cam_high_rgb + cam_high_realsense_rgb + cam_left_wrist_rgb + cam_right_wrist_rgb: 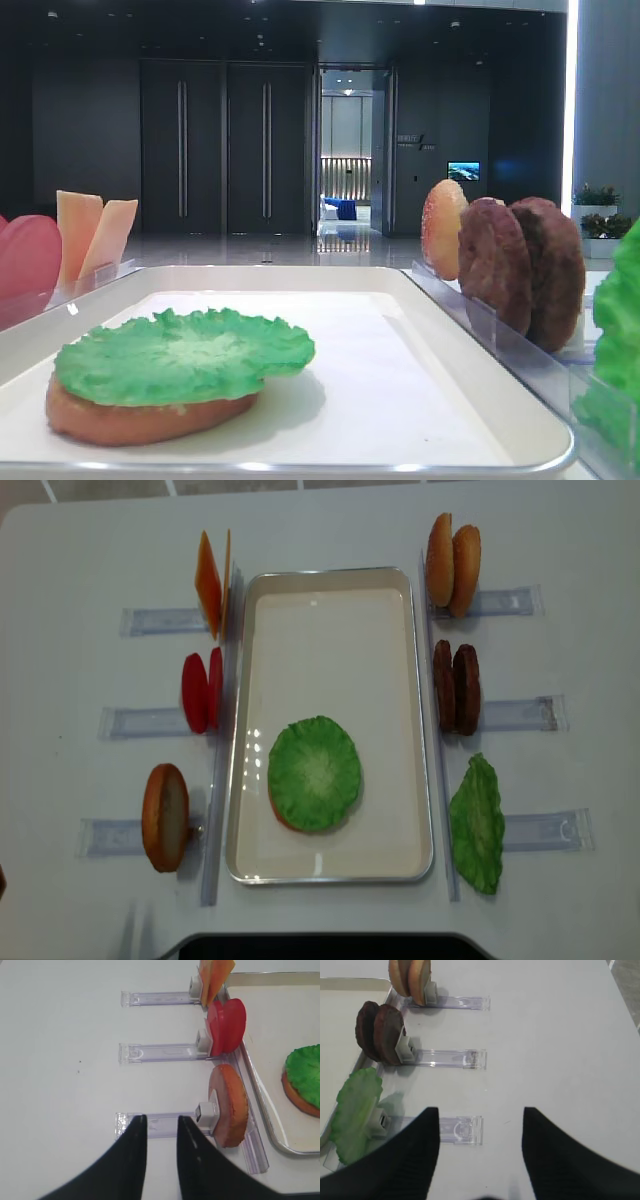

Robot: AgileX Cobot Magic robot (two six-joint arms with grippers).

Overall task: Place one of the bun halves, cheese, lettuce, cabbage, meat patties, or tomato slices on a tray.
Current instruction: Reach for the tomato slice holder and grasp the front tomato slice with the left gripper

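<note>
The white tray [330, 650] lies in the middle of the table. On its near part a green lettuce [315, 772] leaf covers a tan bun half [280, 815]. Left of the tray, cheese [210, 580], tomato slices [200, 692] and another bun half [165, 816] stand on edge in clear holders. On the right stand two bun halves [452, 564], meat patties [456, 688] and a second lettuce leaf [478, 825]. My left gripper [161, 1118] hovers short of the bun half's holder [155, 1125], narrowly open and empty. My right gripper [480, 1110] is half open over the table beside the lettuce holder [462, 1130].
Clear plastic holder rails [150, 620] stick out sideways from both long sides of the tray. Bare white tabletop [60, 1060] stretches outward from the rails. A dark edge [320, 945] sits at the near side of the table.
</note>
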